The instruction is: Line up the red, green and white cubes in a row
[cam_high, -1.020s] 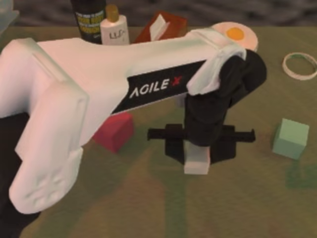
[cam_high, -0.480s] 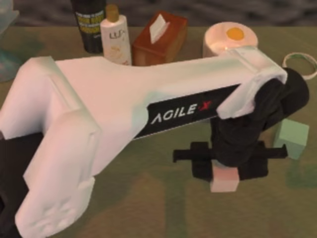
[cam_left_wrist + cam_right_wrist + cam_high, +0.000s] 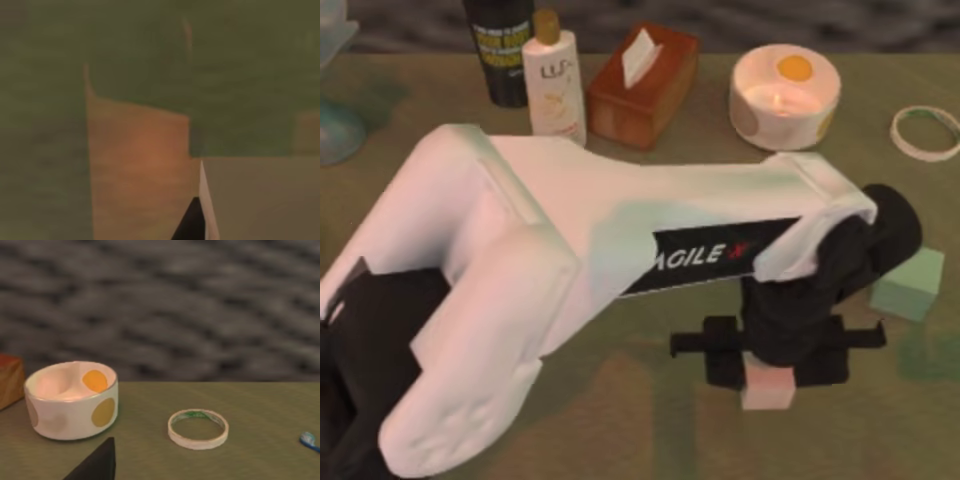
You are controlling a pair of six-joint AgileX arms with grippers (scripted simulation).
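My left gripper (image 3: 769,368) is at the front right of the table, shut on the white cube (image 3: 767,389), which pokes out below the black wrist. In the left wrist view the white cube (image 3: 260,200) fills the corner beside one dark finger (image 3: 192,225). I cannot tell if the cube touches the table. The green cube (image 3: 912,283) rests on the table to the right of it and a little farther back, apart from the gripper. The red cube is hidden under my left arm. Only a dark corner of my right gripper (image 3: 97,465) shows; the arm is outside the top view.
Along the back stand a dark bottle (image 3: 500,50), a lotion bottle (image 3: 554,80), a brown tissue box (image 3: 642,85) and a spotted bowl (image 3: 785,97). A tape ring (image 3: 925,132) lies at the far right. A toothbrush head (image 3: 310,440) lies near it.
My left arm carried the white cube to the right and toward the table's front, then sank lower. The arm now covers the red cube. The green cube stayed put.
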